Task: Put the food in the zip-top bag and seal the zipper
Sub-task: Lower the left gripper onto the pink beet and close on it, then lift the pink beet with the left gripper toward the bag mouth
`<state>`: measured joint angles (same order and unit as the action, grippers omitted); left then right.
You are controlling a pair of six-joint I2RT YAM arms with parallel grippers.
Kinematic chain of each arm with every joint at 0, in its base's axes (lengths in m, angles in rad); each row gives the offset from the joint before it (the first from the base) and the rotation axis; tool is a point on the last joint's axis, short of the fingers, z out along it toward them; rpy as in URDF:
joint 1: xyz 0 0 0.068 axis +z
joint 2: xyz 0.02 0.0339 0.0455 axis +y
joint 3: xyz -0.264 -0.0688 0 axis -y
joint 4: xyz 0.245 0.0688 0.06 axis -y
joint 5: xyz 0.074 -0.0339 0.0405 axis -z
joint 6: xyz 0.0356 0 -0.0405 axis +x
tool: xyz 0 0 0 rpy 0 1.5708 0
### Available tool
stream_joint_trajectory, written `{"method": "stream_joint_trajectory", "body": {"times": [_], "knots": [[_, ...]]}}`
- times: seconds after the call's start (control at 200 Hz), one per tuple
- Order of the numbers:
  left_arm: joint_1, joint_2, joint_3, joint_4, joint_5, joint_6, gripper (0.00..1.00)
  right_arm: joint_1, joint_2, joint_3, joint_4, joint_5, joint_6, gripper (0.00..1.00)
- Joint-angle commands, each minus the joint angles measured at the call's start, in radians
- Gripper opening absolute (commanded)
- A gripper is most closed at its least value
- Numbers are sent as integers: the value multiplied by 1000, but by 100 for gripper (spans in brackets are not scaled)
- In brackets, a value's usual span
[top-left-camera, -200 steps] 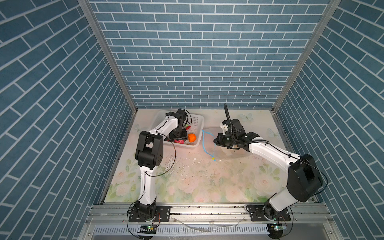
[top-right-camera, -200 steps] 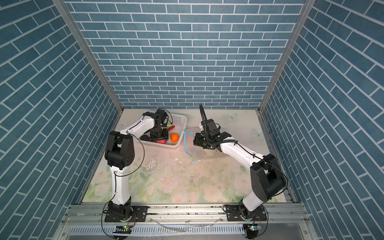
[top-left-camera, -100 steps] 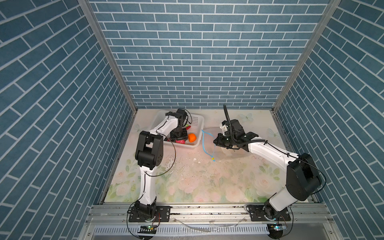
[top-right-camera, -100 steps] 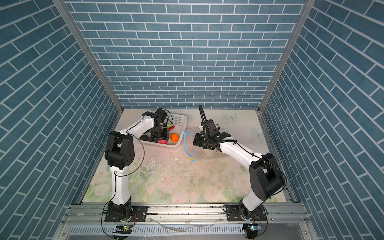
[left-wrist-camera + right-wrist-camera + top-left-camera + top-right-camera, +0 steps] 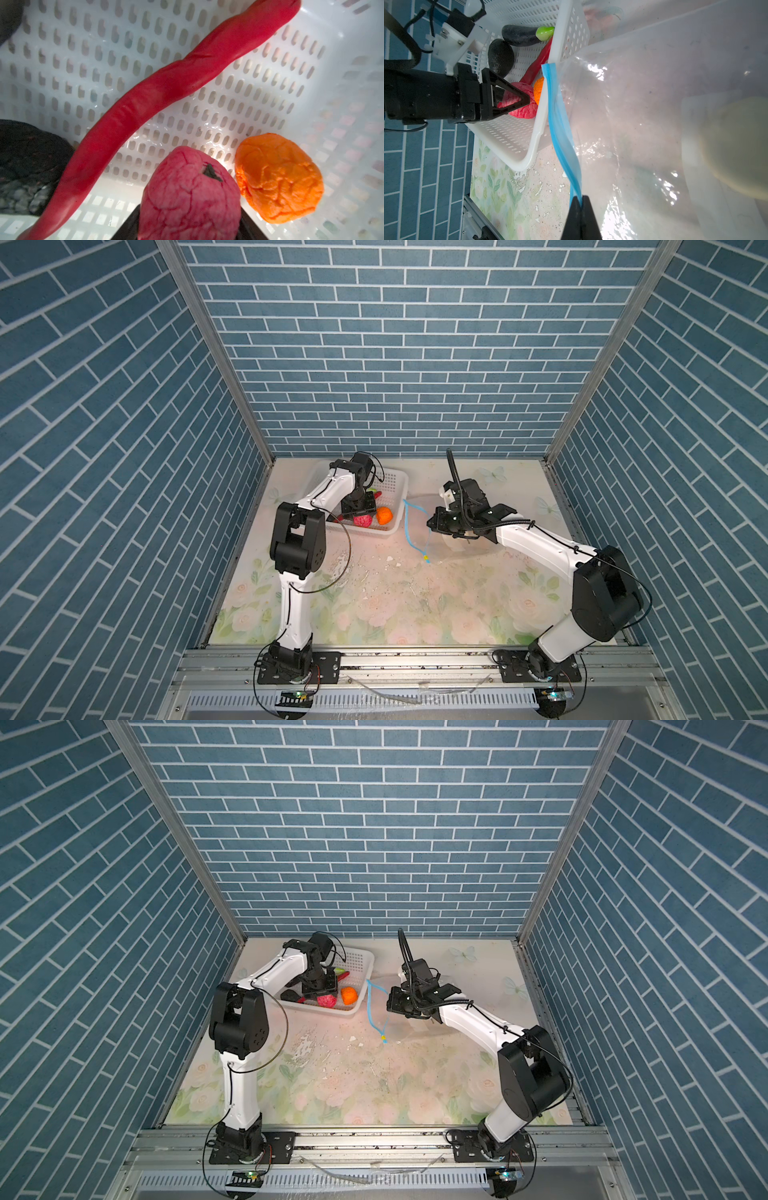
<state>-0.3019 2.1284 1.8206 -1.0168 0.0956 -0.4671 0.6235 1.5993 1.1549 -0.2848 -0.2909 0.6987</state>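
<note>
Slipping risk: left gripper (image 5: 521,101) has its jaws closed around the soft pink lump (image 5: 189,193) in the white basket (image 5: 537,124); a shallow pinch may let it squirt out on lifting.
Bag mouth risk: right gripper (image 5: 580,204), pinched tight on the zipper (image 5: 560,133), holds the zip-top bag (image 5: 643,114) open just beside the basket; slack film may fold over the opening.
Food look: wrinkled pink lump just beside an orange lump (image 5: 278,178), long red chili (image 5: 145,97) alongside.

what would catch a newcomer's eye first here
The bright colours in the white basket at the back left: a long red chili, an orange lump and a pink lump clasped by the jaws of the left gripper. Beside it, the right gripper pinches the blue zipper of the clear zip-top bag.
</note>
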Motion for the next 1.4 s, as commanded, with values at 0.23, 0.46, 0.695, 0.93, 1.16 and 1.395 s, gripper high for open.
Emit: {"method": "stream_joint_trajectory", "body": {"times": [0.23,0.46,0.695,0.93,1.16,1.395], "knots": [[12,26,50,-26,44,-4,59,-4,23,43,-20,-16,-17,0],[14,-27,3,17,106,-26,58,-4,33,57,-22,-22,-15,0],[14,-71,-53,89,195,-58,56,-4,29,67,-20,-28,0,0],[14,-130,-81,111,202,-57,56,-4,-10,64,-26,30,30,0],[14,-158,-93,117,199,-57,56,-3,-49,76,-28,90,75,0],[6,-190,-107,139,233,-54,56,-5,-82,71,9,252,144,0]]}}
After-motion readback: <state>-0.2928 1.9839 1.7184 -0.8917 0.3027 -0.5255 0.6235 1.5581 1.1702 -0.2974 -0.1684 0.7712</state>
